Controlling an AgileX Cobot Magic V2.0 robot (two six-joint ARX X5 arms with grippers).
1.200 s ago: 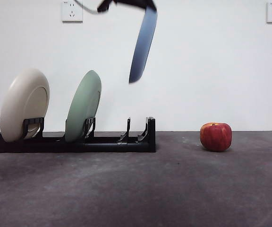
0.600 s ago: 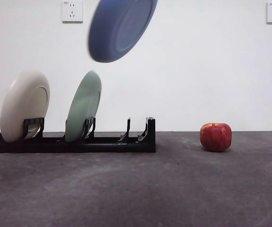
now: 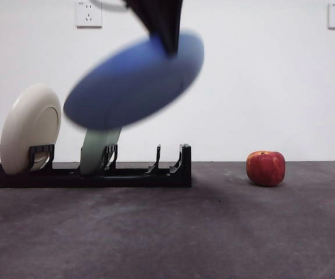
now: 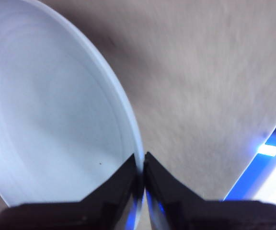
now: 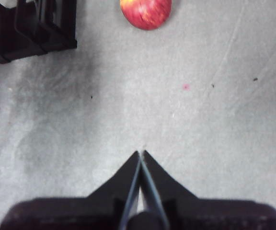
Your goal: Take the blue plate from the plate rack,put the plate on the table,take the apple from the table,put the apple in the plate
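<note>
The left gripper (image 4: 142, 165) has its two black jaws clamped on the rim of the blue plate (image 3: 134, 81), and from where I stand it hangs well above the table (image 3: 167, 232), out in front of the plate rack (image 3: 86, 171). A second ago that plate hung nearly edge-on up by the wall; half a second ago it had turned its underside toward me, high up; now it has swung lower and tipped much flatter, blurred with motion, its lower edge passing in front of the pale green plate (image 3: 100, 152) that stands in the rack. The cream plate (image 3: 31, 129) sits undisturbed in its slot at the far end. So the lift out of the rack is done, and I'd say the arm is now levelling the plate to set it down on the open grey surface; it has a good way to drop yet. The wrist camera shows the plate's pale inner face and bare table beyond it. The apple (image 3: 266, 168) rests on the table, well apart from the rack, untouched. The right gripper (image 5: 141, 158) waits over bare table with its jaws pressed together on nothing, the apple ahead of it.
</note>
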